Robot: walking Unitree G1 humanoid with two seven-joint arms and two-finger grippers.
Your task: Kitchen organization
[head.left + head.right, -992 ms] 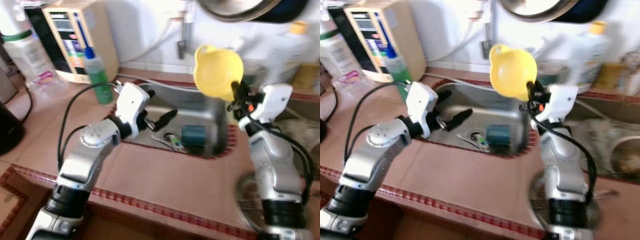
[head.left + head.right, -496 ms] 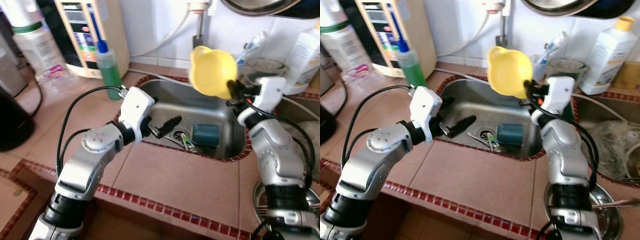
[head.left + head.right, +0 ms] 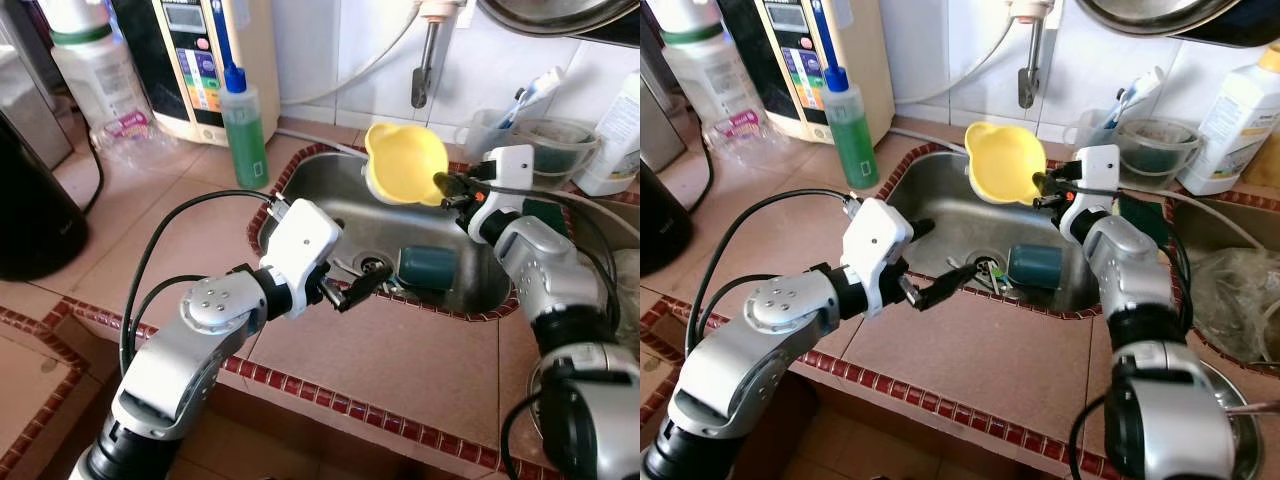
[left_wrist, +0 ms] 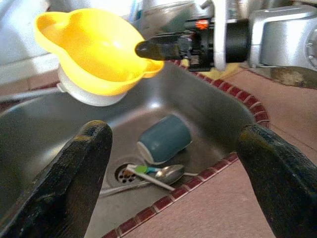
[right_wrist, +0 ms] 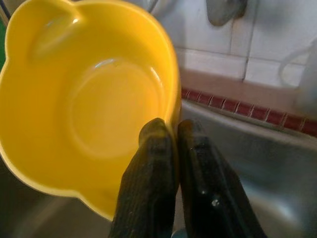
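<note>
A yellow bowl [image 3: 405,163] hangs over the back of the steel sink [image 3: 310,195], mouth up and slightly tilted. My right gripper [image 5: 171,134] is shut on its rim, one finger inside and one outside. My left gripper [image 4: 173,173] stands open over the sink's front edge, nothing between its fingers [image 3: 940,285]. Below the bowl a teal cup [image 4: 163,139] lies on its side in the basin. A spoon [image 4: 168,172] and other cutlery rest by the drain.
A green soap bottle [image 3: 245,125] and a microwave stand left of the sink. The faucet [image 3: 430,50] hangs above it. A clear tub with a toothbrush [image 3: 520,130], a white bottle [image 3: 1240,110] and a plastic bag [image 3: 1230,290] are at right.
The camera has shifted closer. My right gripper has lowered the yellow bowl toward the sink and turned its mouth upward. My left gripper has moved from over the basin to the sink's front edge.
</note>
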